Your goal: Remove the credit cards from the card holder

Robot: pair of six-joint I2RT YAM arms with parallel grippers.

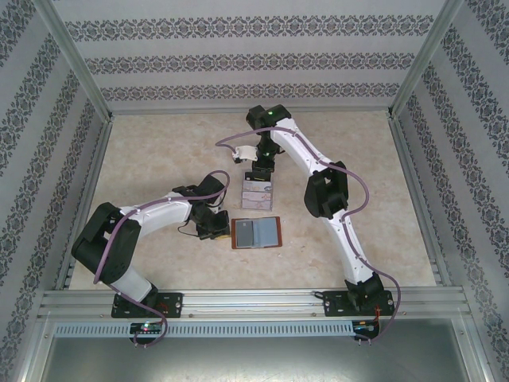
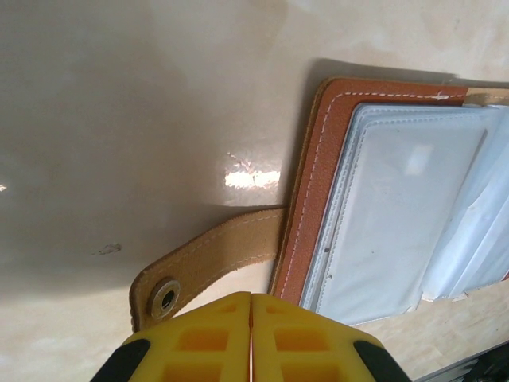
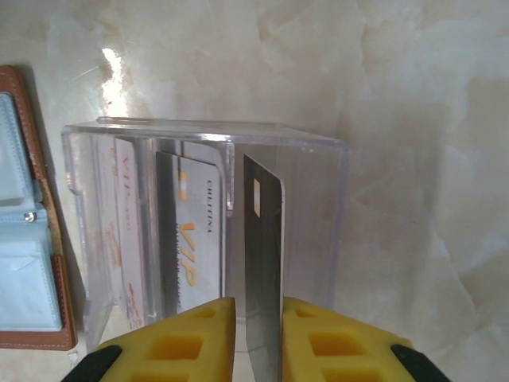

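Note:
The reddish-brown card holder [image 1: 256,233] lies open on the table, its grey-blue pockets [image 2: 398,215] facing up and its strap tab [image 2: 215,259] sticking out to the side. My left gripper [image 2: 251,298] is shut at the holder's strap-side edge, with nothing seen between its fingers. A clear tray [image 3: 318,151] holds several credit cards on edge, one marked VIP [image 3: 195,239]. A dark card [image 3: 264,263] stands in the tray between the parted jaws of my right gripper [image 3: 258,306]. It leans on one pad, with a gap to the other.
The tray [image 1: 256,192] stands just behind the card holder at mid-table. Patterned walls and metal frame rails [image 1: 238,301] enclose the pale marbled tabletop. A cable loops near the right arm's wrist [image 1: 238,147].

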